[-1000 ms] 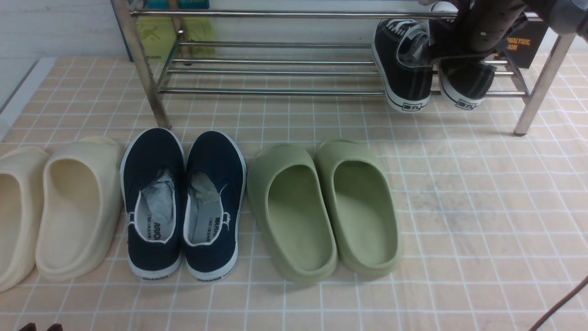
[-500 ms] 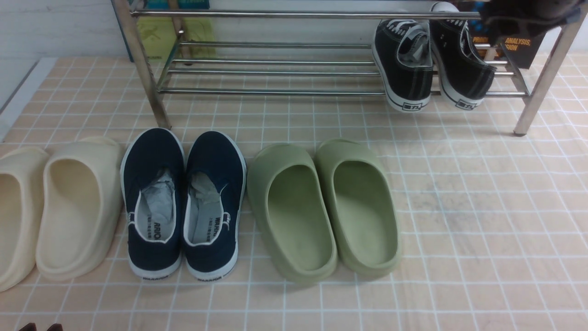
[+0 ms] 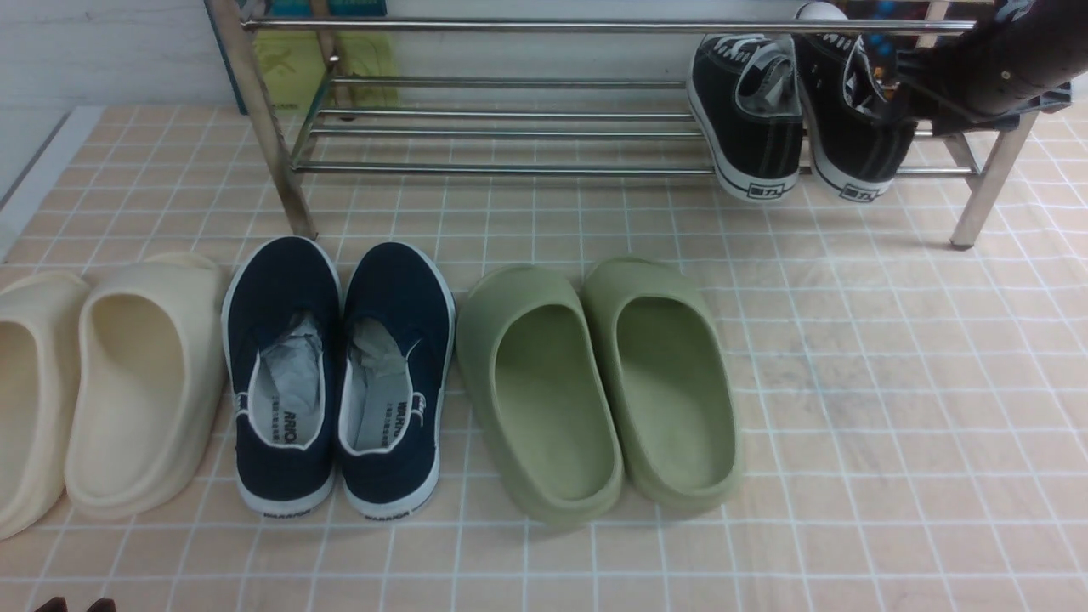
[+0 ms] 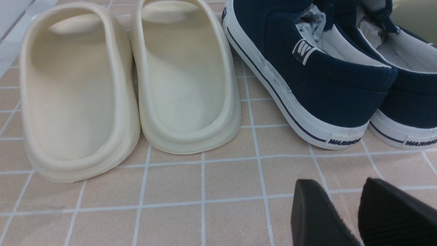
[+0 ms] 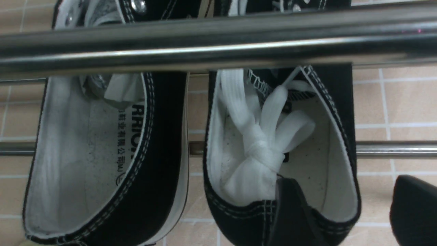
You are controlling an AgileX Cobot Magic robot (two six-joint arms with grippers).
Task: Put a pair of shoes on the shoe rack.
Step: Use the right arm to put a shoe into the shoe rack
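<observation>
Pair of shoes (image 3: 752, 127) sits on shoe rack (image 3: 510, 168), right fingers (image 5: 293, 212) spread

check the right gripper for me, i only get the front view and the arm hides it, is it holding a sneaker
Observer: No. The right wrist view shows the right gripper open, its jaws straddling the heel rim of one sneaker without clamping it.
Operator: and the left gripper, anything in it
Observer: Nothing. In the left wrist view the left gripper is open over bare floor tiles, near the heel of a navy shoe.
</observation>
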